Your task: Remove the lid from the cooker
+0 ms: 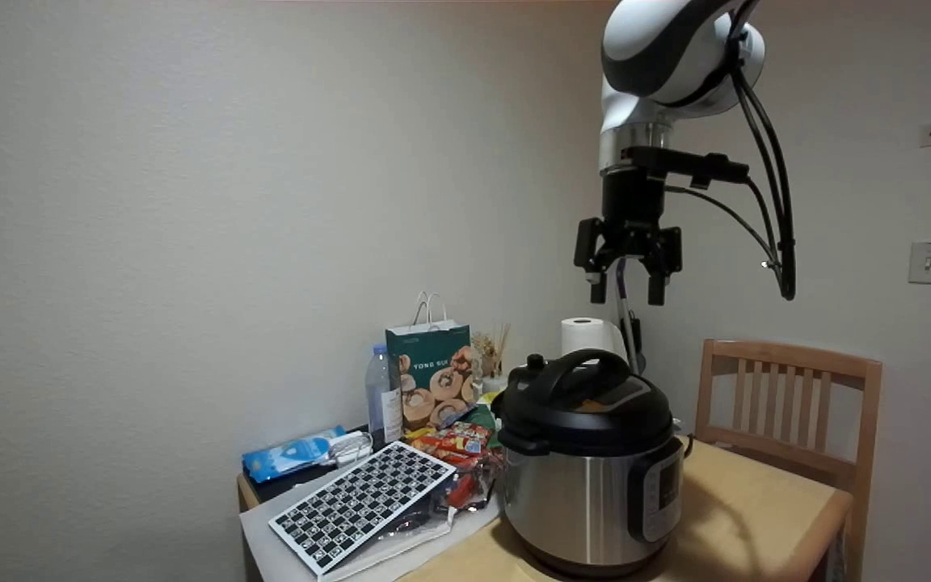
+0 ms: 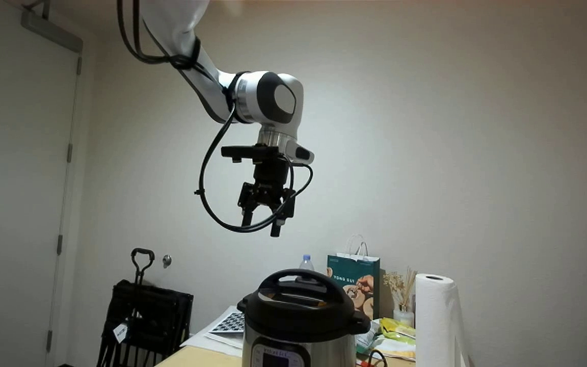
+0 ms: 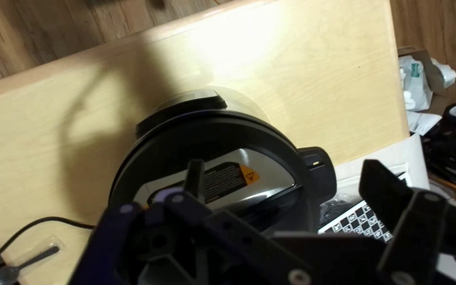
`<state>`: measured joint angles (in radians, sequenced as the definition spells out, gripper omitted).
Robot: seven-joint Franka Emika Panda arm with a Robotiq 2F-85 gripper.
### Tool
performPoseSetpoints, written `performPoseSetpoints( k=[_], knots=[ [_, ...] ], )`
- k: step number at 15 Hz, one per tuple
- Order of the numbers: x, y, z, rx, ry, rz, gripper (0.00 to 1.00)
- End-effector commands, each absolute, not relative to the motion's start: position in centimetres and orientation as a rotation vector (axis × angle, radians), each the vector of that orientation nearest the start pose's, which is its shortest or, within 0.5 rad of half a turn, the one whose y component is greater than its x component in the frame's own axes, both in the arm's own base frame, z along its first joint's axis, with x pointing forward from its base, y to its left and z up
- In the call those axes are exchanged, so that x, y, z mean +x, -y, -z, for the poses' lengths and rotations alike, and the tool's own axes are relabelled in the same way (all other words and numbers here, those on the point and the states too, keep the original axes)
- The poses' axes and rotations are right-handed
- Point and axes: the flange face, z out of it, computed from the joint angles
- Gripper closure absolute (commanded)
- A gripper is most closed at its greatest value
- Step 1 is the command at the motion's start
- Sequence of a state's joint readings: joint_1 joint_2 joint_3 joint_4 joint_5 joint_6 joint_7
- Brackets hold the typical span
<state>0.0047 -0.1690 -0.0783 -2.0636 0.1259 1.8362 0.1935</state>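
STEP: approach, judged pre-grasp | OBJECT: round black domed plastic lid (image 1: 587, 419) seated on squat brushed-steel cooker (image 1: 575, 505), lower right of centre in an exterior view | STATE: black two-fingered end effector (image 1: 627, 293) overhead, jaws apart, holding nothing | NEXT: likely descend, straddle arched black handle (image 1: 592, 358), grip, twist, lift

In an exterior view the cooker (image 2: 319, 351) loses its base past the frame edge at six o'clock and the arm (image 2: 252, 97) is cut off at eleven, while in the wrist view the gripper (image 3: 284, 176) hides the lid (image 3: 188, 146) around seven o'clock and the label (image 3: 224, 182) is unreadably blurred.
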Motion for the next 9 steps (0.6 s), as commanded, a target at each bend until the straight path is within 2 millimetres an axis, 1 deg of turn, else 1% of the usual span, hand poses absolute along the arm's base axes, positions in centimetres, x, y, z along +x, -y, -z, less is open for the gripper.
performPoseSetpoints(
  k=[1,2,3,5,7,8,9],
  knots=[
    [52.5,3.9,-47.8,-2.918,-0.747,-0.127,0.0],
    [52.8,4.0,-47.2,-2.916,-0.75,-0.158,0.0],
    [51.6,3.7,-48.0,-2.947,-0.664,-0.141,0.0],
    [52.4,3.9,-46.9,-2.943,-0.704,-0.17,0.0],
    [52.7,3.9,-46.8,-2.943,-0.711,-0.172,0.0],
    [53.2,3.4,-46.8,-2.92,-0.765,-0.181,0.0],
    [54.1,2.9,-46.4,-2.876,-0.904,-0.212,0.0]
  ],
)
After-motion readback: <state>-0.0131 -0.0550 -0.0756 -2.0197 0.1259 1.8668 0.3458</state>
